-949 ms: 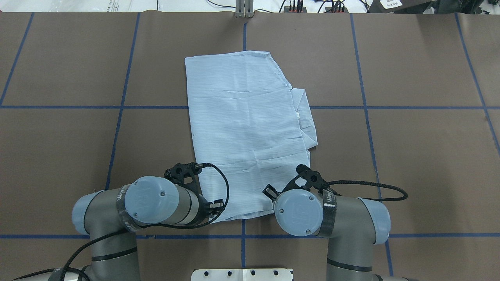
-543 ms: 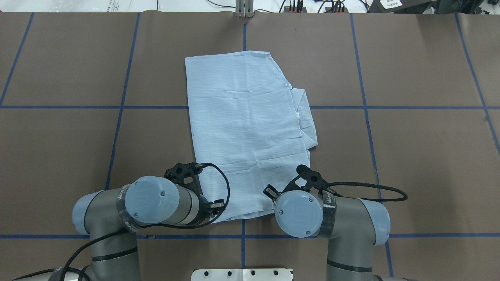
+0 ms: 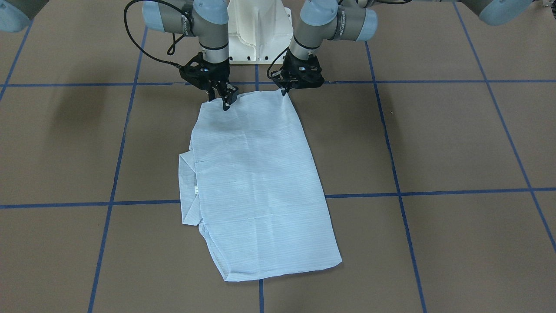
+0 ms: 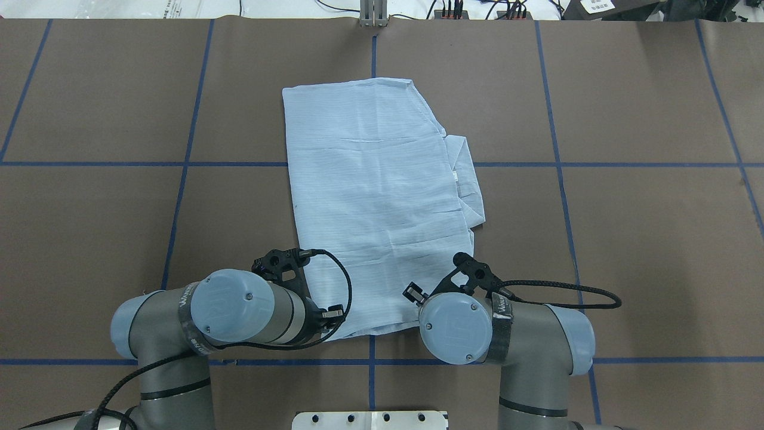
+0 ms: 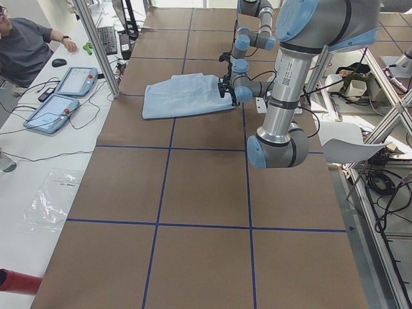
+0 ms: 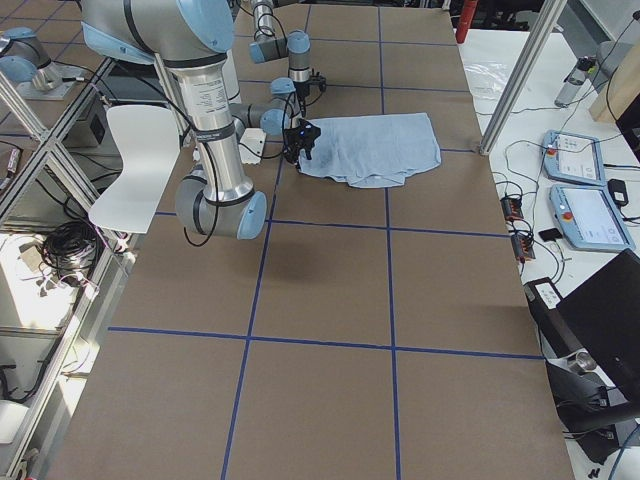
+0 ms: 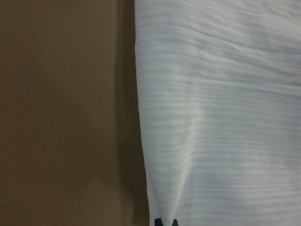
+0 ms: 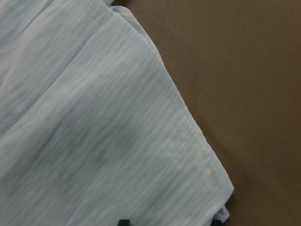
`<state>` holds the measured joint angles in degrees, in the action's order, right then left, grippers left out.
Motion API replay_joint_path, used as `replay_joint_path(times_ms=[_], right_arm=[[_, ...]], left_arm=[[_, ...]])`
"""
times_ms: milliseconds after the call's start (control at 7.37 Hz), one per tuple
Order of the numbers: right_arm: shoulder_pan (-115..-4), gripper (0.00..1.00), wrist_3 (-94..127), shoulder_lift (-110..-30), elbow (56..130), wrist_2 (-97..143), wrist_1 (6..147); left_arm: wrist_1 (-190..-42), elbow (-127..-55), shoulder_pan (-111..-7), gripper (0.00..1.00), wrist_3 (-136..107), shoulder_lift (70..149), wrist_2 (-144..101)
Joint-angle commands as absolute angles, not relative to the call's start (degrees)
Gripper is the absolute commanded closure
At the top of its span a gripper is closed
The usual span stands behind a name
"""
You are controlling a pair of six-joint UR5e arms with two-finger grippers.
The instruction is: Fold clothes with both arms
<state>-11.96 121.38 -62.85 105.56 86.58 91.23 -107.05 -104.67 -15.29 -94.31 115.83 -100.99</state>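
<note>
Overhead exterior, entry one: shirt (image 4: 376, 197), light blue, finely striped, folded into one long panel. It lies flat on the brown table (image 4: 644, 239) at its middle, running from just ahead of the robot out toward the far side. The collar (image 4: 465, 179) pokes out along the right edge, about halfway along.

Entry two: left arm (image 4: 239, 310), wrist bent down over the shirt's near left corner. Left gripper (image 3: 284, 92) sits on that corner. In the left wrist view its fingertips (image 7: 159, 222) stand close together at the cloth edge, and a raised crease runs up to them: clamped on the shirt.

Entry three: right arm (image 4: 477, 325), wrist down over the near right corner. Right gripper (image 3: 221, 98) stands at that corner with its fingers spread. In the right wrist view one fingertip (image 8: 123, 222) rests on the cloth well in from the hemmed corner: closing, not yet gripping.

Entry four: blue tape lines (image 4: 558, 167) mark the table in squares. A white pedestal base (image 3: 256, 30) stands between the arms.

Entry five: a person (image 5: 26, 48) sits at the far side bench, beside two handheld control panels (image 5: 76, 80).
</note>
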Motion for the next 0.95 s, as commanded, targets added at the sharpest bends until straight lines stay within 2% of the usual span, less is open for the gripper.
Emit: replay_joint_path(times_ms=[0,543,814], right_arm=[[-12.0,1.00,121.4,-62.7,105.7,86.6,91.2],[-12.0,1.00,121.3,-62.2,106.0,86.6,91.2],[-12.7,1.00,121.1,-62.7,110.1,87.0,91.5]], left_arm=[[-107.1,-104.7,-15.3,1.00,-94.3,115.8,-101.0],[-107.1,-104.8,-15.3,1.00,-94.3,115.9,-101.1],[-107.0,-108.0,-15.5,1.00,-93.8,115.5,-101.8]])
